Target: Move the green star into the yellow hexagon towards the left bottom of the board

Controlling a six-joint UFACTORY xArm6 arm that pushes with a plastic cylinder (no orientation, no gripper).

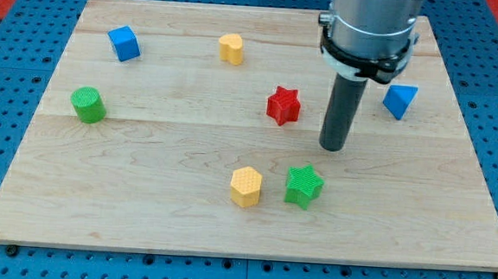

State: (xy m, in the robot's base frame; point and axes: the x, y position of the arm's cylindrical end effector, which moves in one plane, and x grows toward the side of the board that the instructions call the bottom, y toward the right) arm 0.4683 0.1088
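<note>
The green star (303, 185) lies on the wooden board (141, 202) a little right of centre, toward the view's bottom. The yellow hexagon (246, 187) sits just to its left, with a small gap between them. My tip (332, 148) rests on the board above and slightly right of the green star, apart from it. The rod rises toward the view's top into the grey arm body.
A red star (283, 105) lies left of the rod. A blue triangle (399, 101) is at the right, a blue cube (124, 43) and a yellow heart-shaped block (231, 48) at the top, and a green cylinder (87, 104) at the left.
</note>
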